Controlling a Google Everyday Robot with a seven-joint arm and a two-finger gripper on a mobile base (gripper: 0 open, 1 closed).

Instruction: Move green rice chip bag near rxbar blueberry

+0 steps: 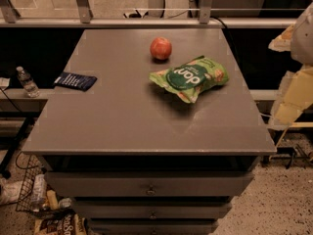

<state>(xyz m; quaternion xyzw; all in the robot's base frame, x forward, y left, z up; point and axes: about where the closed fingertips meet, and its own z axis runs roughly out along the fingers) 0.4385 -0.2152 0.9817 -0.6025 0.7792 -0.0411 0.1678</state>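
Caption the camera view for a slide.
Green rice chip bag near apple on table, rxbar blueberry at its left edge, tool off its right side.

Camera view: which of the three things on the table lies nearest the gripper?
The green rice chip bag, right of centre, closest to the gripper at the right edge. The apple sits farther back, the rxbar blueberry far left.

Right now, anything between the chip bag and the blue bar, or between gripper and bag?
Nothing visible. The chip bag lies right of centre on the table; the blue bar is at its left edge, bare tabletop between. The apple sits behind that line. The gripper is off the table's right side, its path to the bag open.
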